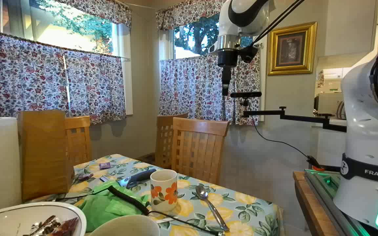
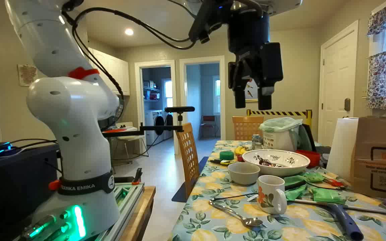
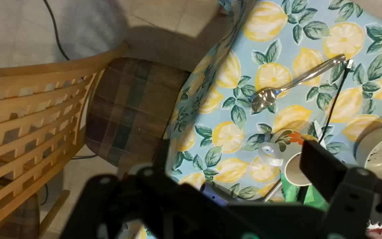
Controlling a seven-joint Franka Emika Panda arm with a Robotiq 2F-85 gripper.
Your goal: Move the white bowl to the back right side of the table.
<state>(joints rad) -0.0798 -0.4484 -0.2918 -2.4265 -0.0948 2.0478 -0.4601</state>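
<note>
sitting upright on the worktop (image 2: 199, 214), the white bowl (image 2: 244, 175) is crowded on two sides: in an exterior view the wide dish (image 2: 280, 171) is seen just behind it, contact being impossible to judge, and the mug (image 2: 269, 197) is set near it, a gap between them being shown in the wrist view. a black cable (image 3: 334, 99) is trailed close by, and farther out a spoon (image 3: 264, 99) is laid. now up to the claw (image 2: 252, 103): it is held high, fingers (image 2: 264, 101) parted, nothing gripped. by the wrist view, where the bowl is cut off at the right edge, it does not seem lined up, so a sideways shift is wanted first. then, on the rim facing the robot base (image 2: 94, 208), apparently the freest side, a straight drop should be made, one finger inside, one outside, with the cable kept out of the pinch. the squeeze is best kept gentle, as what looks like smooth ceramic could slip. before any travel, a lift well over the mug is called for. whose back right is meant cannot be told, and is best settled first.
</note>
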